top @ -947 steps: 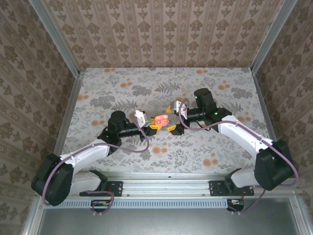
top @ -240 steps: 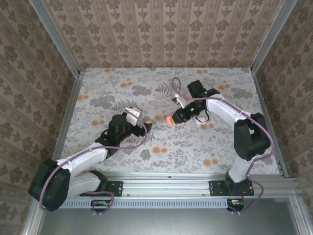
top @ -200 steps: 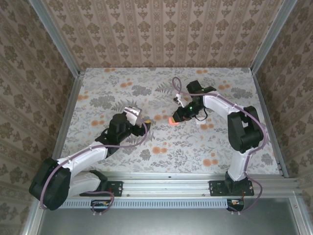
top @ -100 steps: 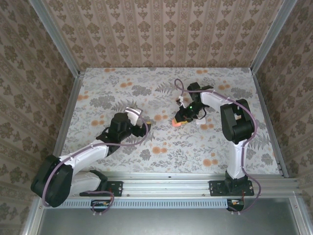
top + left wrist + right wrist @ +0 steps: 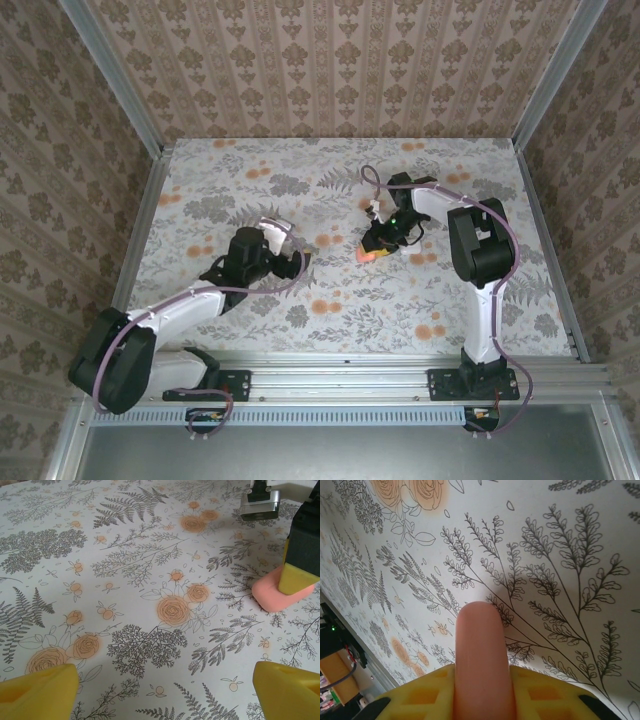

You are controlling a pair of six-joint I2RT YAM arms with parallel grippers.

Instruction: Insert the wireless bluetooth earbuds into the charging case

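Here the charging case [image 5: 368,254], a small rounded shell of plain coral-pink colour, is clamped between the two yellow fingers [image 5: 427,692] of the right gripper [image 5: 372,248], a little to the right of the middle of the floral table [image 5: 250,190]. In the right wrist view the case stands out forward from between the pads as a smooth rounded edge, with its shadow falling on the printed ferns just before it. It is very low over the cloth, but I cannot tell if it really touches. From these sides the shell looks closed, so what is inside it cannot be told. In the left wrist view the same case [image 5: 274,596] appears at the right, under one yellow finger of the right gripper, with an orange rose of the cloth to its left. The left gripper [image 5: 162,700] has its yellow fingertips [image 5: 37,690] wide apart and nothing between them but the cloth. It is low over the table, left of the middle, well apart from the case and turned toward it.
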